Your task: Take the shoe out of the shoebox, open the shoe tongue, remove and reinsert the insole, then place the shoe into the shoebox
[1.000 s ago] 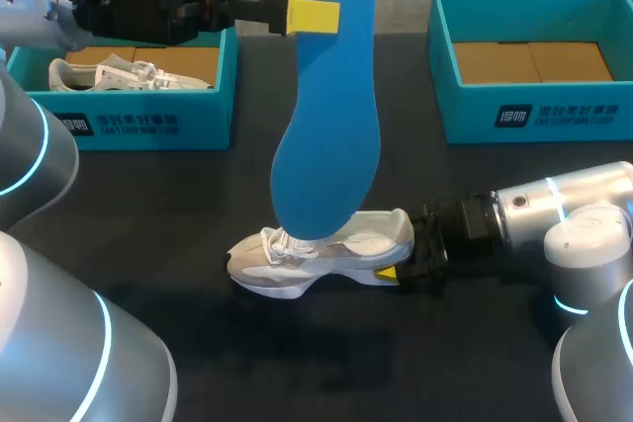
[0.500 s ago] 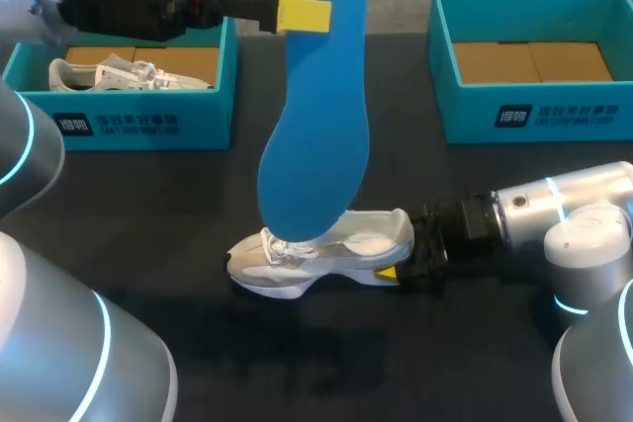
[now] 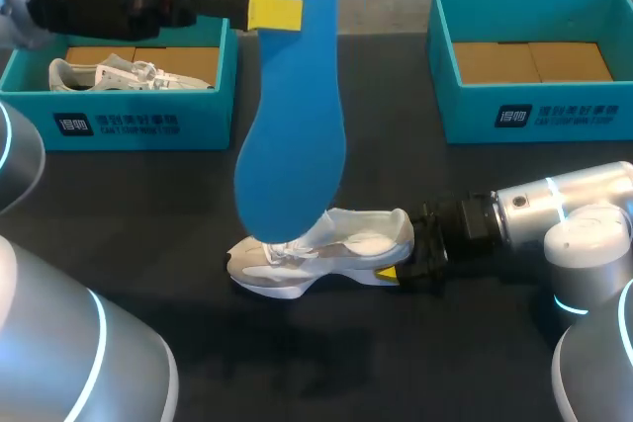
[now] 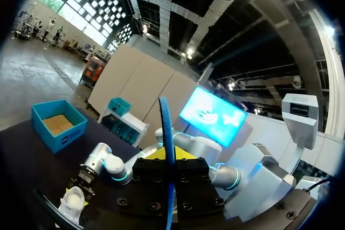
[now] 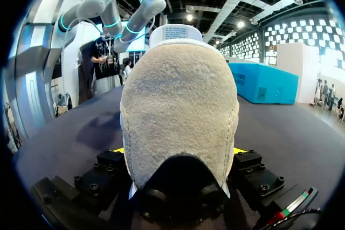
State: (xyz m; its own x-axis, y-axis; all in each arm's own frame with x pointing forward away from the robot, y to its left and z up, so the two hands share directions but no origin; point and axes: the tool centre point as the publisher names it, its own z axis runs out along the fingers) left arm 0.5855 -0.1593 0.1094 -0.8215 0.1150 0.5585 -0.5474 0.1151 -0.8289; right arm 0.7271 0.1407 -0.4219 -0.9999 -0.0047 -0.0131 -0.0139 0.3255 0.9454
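Insole pinched, hanging over the shoe
My left gripper [image 3: 275,10] pinches the blue insole [image 3: 292,116] at its heel end, toe low by the laces of the shoe [image 3: 341,249]; my right gripper [image 3: 396,270] clamps the shoe's heel. I'd feed the toe in straight, clear of the left shoebox [image 3: 148,124] wall; the table [image 3: 148,205] ahead gives room

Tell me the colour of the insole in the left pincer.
The insole is bright blue, best seen in the head view.
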